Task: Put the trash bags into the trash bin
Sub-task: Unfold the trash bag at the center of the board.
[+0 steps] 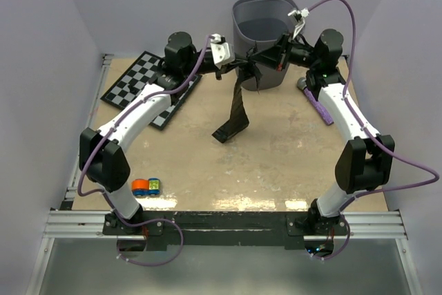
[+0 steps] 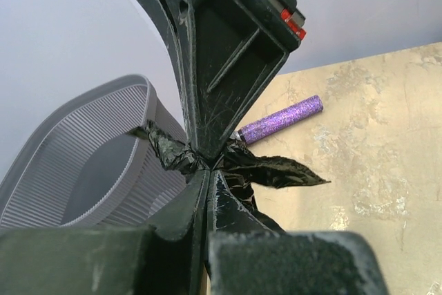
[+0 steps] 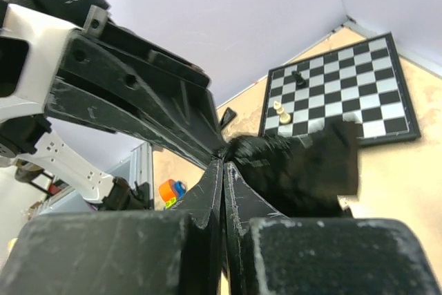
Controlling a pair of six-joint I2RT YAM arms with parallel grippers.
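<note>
2 grippers meet nose to nose just in front of the bin (image 1: pixel 266 5), and both are clamped fully shut on the same bunched knot of the trash bag (image 1: pixel 238 105). The left gripper (image 2: pixel 206 169) pinches it from one side and the right gripper (image 3: pixel 222 160) from the other, their tips almost touching. From that knot the bag hangs as a long black strip, and its folded lower end looks to be resting on the table (image 1: pixel 290 164), well short of the bin's rim. To my eye the plastic is thin, glossy and crinkly. I would expect it to weigh next to nothing, go limp and trail below any grip, and slip easily between hard fingers. The gathered, crumpled part is probably the best place to hold it, since several layers bunch there and give the fingers something to bite. A hold lower on the flat strip would likely slide. The dangling tail could catch on the bin's wall unless it is carried high. A purple microphone (image 2: pixel 280 119) lies on the table beyond, and a chessboard (image 3: pixel 345 81) sits off to the left side.
</note>
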